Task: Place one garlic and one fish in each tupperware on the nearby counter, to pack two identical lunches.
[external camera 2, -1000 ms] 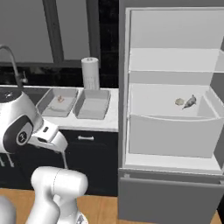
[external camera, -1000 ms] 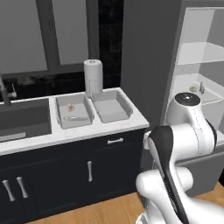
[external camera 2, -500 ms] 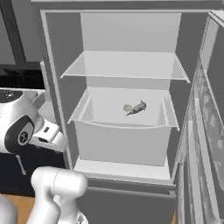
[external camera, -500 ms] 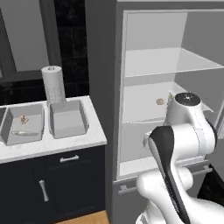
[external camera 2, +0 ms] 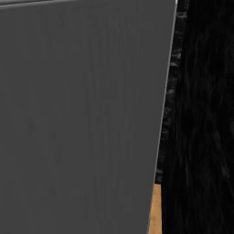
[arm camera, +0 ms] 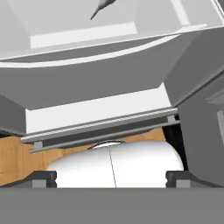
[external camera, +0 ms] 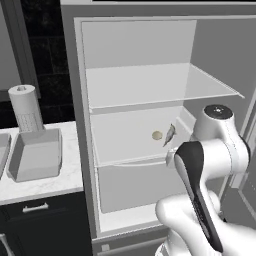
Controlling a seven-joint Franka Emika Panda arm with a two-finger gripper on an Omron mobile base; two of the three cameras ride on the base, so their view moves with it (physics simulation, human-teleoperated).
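A pale round garlic (external camera: 157, 135) and a grey fish (external camera: 170, 134) lie side by side in the bin on the open fridge's middle shelf. The fish's tail (arm camera: 103, 6) shows at the top of the hand view, far above my gripper (arm camera: 111, 178). The gripper is open and holds nothing, its dark fingertips (arm camera: 43, 177) wide apart and low in front of the fridge's lower drawer. A grey tupperware (external camera: 35, 155) sits on the white counter (external camera: 67, 175) left of the fridge, with the edge of another tupperware (external camera: 2, 150) at the frame's left border.
A paper towel roll (external camera: 26, 107) stands behind the tupperware. The fridge (external camera: 140, 90) has a glass shelf above the bin and a drawer (external camera: 135, 187) below. A flat grey panel (external camera 2: 82, 114) stands close before the right base camera, beside a dark wall and a wood floor strip (external camera 2: 155, 210).
The base has swung right, so the left base view shifted from the counter and sink to the open fridge. The right base view now faces a grey panel. The gripper stayed open.
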